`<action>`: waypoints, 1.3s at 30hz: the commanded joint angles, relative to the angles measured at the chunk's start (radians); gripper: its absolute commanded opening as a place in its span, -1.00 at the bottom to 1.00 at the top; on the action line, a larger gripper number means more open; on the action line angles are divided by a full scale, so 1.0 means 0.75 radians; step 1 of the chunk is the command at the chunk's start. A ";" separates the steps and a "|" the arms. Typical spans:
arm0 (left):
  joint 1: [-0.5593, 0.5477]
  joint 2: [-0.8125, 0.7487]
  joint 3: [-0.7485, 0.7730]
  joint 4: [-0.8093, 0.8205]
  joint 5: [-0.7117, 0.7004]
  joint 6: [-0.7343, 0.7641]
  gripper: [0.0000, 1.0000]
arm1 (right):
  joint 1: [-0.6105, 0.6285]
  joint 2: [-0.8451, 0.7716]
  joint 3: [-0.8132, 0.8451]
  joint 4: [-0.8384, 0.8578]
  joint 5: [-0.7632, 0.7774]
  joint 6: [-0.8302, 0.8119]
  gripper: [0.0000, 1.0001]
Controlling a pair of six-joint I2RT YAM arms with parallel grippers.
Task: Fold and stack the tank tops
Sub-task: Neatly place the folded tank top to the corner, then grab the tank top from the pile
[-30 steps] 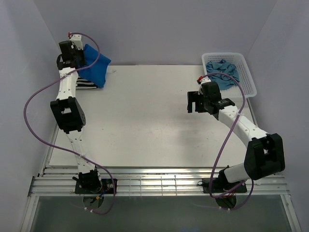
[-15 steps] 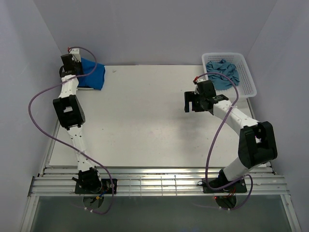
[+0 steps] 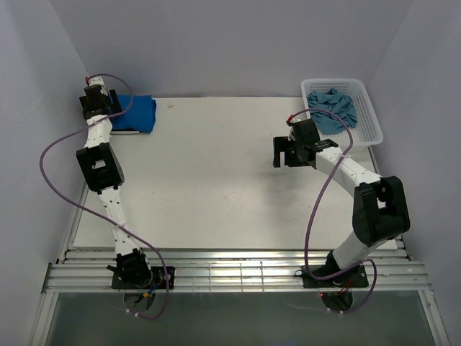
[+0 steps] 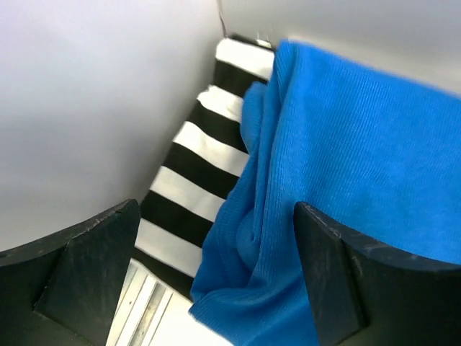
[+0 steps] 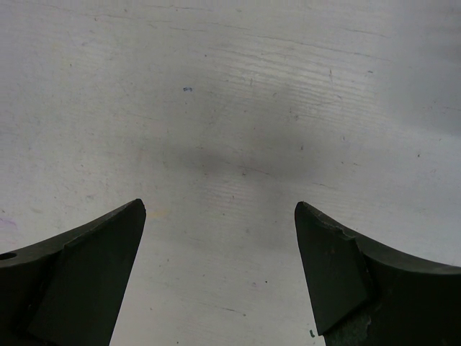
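Observation:
The folded bright blue tank top (image 3: 137, 114) lies at the table's far left corner, on top of the black-and-white striped tank top (image 4: 205, 184). In the left wrist view the blue cloth (image 4: 346, 158) covers most of the striped one. My left gripper (image 3: 96, 101) hovers at that pile's left edge, open, its fingers (image 4: 94, 252) apart with the blue cloth lying loose between them. The teal tank top (image 3: 331, 108) lies crumpled in the white basket (image 3: 371, 119). My right gripper (image 3: 286, 151) stands open over bare table, holding nothing.
The white lattice basket sits at the far right corner. Walls close in on the left, back and right. A slatted metal rail (image 3: 238, 270) runs along the near edge by the arm bases. The white table (image 3: 209, 187) lies between the arms.
My left gripper lowered the blue tank top onto the striped one, opened and let it go, ending further left. The right gripper shifted slightly left, still open.

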 commanded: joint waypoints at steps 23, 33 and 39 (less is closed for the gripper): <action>-0.211 -1.159 -0.997 -0.218 0.509 -0.709 0.96 | -0.433 0.088 0.627 -0.016 0.078 -0.011 0.80; -0.326 -1.194 -1.173 -0.149 0.464 -0.695 0.96 | -0.592 0.844 1.287 -0.023 0.135 -0.034 0.80; -0.334 -1.180 -1.206 -0.106 0.485 -0.695 0.96 | -0.580 1.095 1.547 0.094 0.163 -0.042 0.80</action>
